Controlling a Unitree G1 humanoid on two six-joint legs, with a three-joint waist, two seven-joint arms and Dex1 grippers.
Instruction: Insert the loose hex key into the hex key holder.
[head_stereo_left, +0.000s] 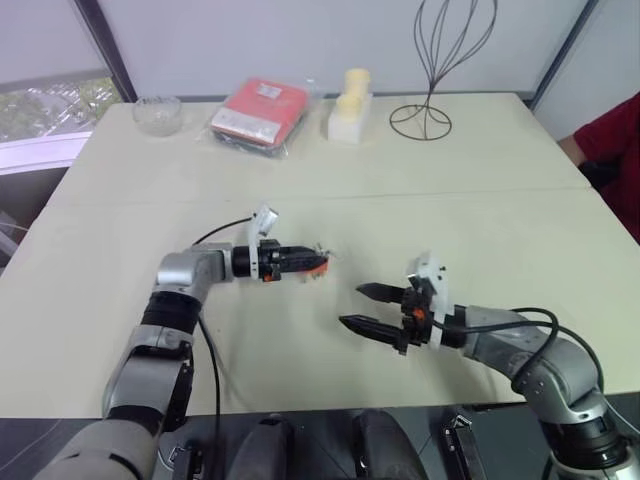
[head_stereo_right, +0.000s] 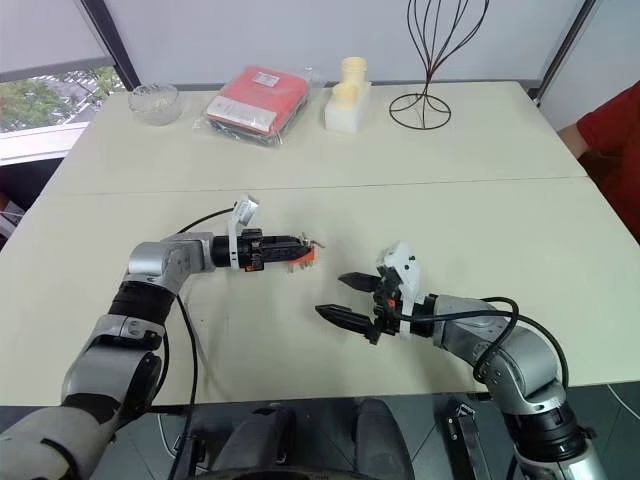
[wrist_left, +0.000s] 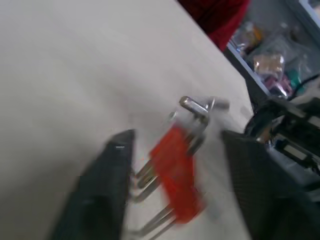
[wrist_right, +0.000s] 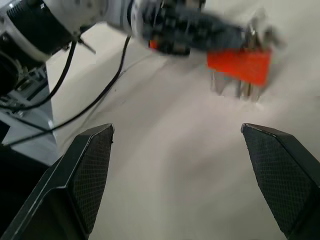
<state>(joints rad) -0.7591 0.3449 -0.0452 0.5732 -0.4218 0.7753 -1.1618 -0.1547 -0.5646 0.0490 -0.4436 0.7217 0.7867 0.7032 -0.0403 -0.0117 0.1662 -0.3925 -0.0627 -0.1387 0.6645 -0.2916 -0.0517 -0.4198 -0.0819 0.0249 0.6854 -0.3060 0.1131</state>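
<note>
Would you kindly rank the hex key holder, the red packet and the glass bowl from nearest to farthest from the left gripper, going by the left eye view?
1. hex key holder, right at the left gripper's fingers.
2. red packet, far side of the table, middle.
3. glass bowl, far left corner; close to the packet's distance, though seemingly slightly farther.

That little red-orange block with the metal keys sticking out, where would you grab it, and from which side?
Probably by the flat faces of the hex key holder, not the thin metal keys projecting from it, which would slip or turn. The left gripper already has a black finger on either side of it, so closing from there looks simplest. The right gripper stands open, a little way off.
</note>
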